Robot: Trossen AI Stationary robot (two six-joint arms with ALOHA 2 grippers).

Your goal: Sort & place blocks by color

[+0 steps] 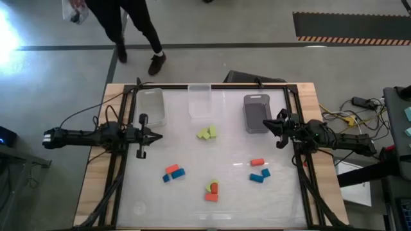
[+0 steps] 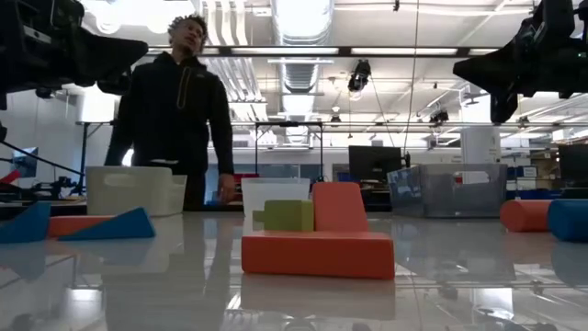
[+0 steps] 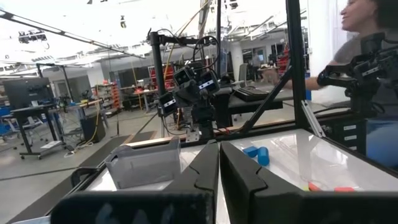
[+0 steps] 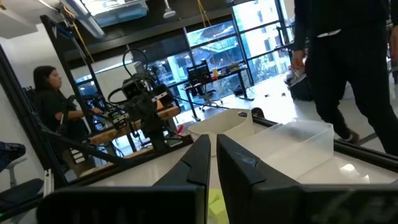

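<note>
- Across the middle and near half of the desk [image 1: 148,192]: blocks lying loose in four small clusters, none yet in any bin.
- Along the far edge: three bins in a row, a whitish one [image 1: 151,106] toward the left, a clear one [image 1: 200,101] in the middle, a grey one [image 1: 256,113] toward the right.
- Near the centre, just short of the middle bin: green blocks [image 1: 207,133], touching one another.
- Toward the left side: one orange and two blue pieces [image 1: 173,172], long axes running roughly left to right.
- By the near edge: an orange cluster with a green piece [image 1: 212,190]; seen from desk height, a long orange bar lying flat with a green block and an orange one just behind it.
- Toward the right side: an orange bar over two blue pieces [image 1: 259,171], axes roughly left to right.
- At the left edge, raised: left claw [image 1: 154,135], fingers together, empty, pointing inward; orange and blue cluster nearest, lying nearward and inward of it.
- At the right edge beside the grey bin, raised: right claw [image 1: 268,123], fingers together, empty; right cluster nearest, lying nearward of it.
- Likely first move: either arm dropping onto its own side's cluster.
</note>
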